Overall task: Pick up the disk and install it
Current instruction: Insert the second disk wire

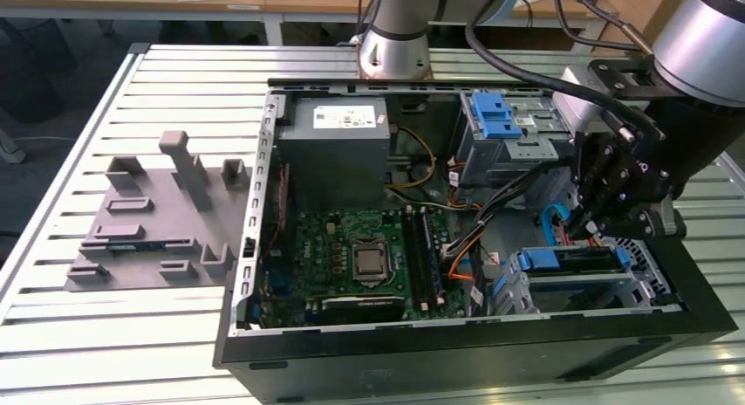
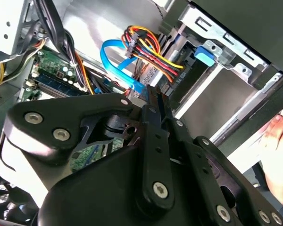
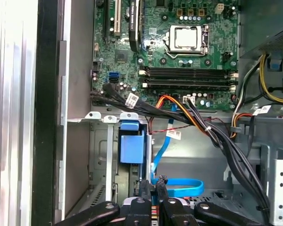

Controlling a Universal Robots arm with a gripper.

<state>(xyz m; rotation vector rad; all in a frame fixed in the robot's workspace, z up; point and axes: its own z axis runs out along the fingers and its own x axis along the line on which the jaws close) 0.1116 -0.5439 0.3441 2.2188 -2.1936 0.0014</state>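
The disk (image 1: 578, 259) stands on edge in the lower drive cage (image 1: 652, 287) at the exterior view's right. Its blue frame end (image 3: 132, 148) faces the motherboard. My gripper (image 1: 591, 233) hangs just above the disk, inside the open computer case. In both wrist views the black fingers (image 3: 144, 190) stand close together with something thin between them, next to a blue ribbon cable (image 3: 179, 184). The gripper (image 2: 153, 96) is nearly shut and apart from the disk.
The motherboard (image 1: 361, 257) fills the case floor, with the grey power supply box (image 1: 338, 152) behind it. An upper bay with a blue latch (image 1: 498, 117) stands at the back right. Cable bundles (image 3: 217, 136) cross beside the cage. A person's hand (image 2: 279, 150) rests outside the case. A grey fixture (image 1: 157, 222) sits on the slatted table.
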